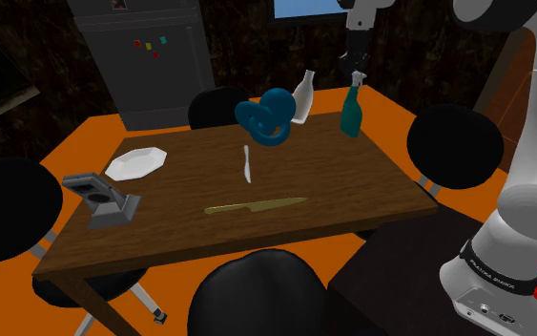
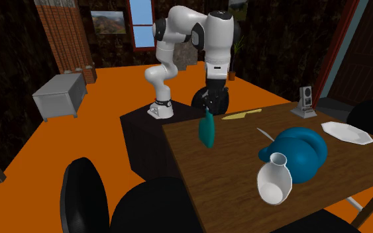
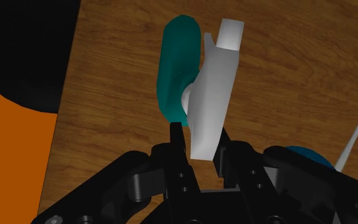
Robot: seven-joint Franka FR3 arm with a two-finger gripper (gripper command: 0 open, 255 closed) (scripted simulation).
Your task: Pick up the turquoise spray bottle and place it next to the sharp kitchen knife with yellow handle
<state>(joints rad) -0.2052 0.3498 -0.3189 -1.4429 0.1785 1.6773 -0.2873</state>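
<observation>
Grasp stage: the gripper (image 3: 201, 141) is apparently clamping its fingers on the turquoise spray bottle (image 1: 352, 115), which is standing well apart from the yellow kitchen knife (image 1: 257, 205). Lifting, carrying and placing are pending.

Spray bottle (image 1: 352, 113) is teal-green with a pale grey-white head, gripper (image 3: 199, 137) all black. Table (image 1: 333, 224) is brown with wood grain, floor (image 2: 79, 139) flat bright orange. Knife (image 1: 257, 205) looks dull yellow-olive all over. Knotted blob (image 1: 268, 116) is blue, vase (image 1: 301, 98) and plate (image 1: 135, 163) plain white, chairs (image 1: 455, 143) black
</observation>
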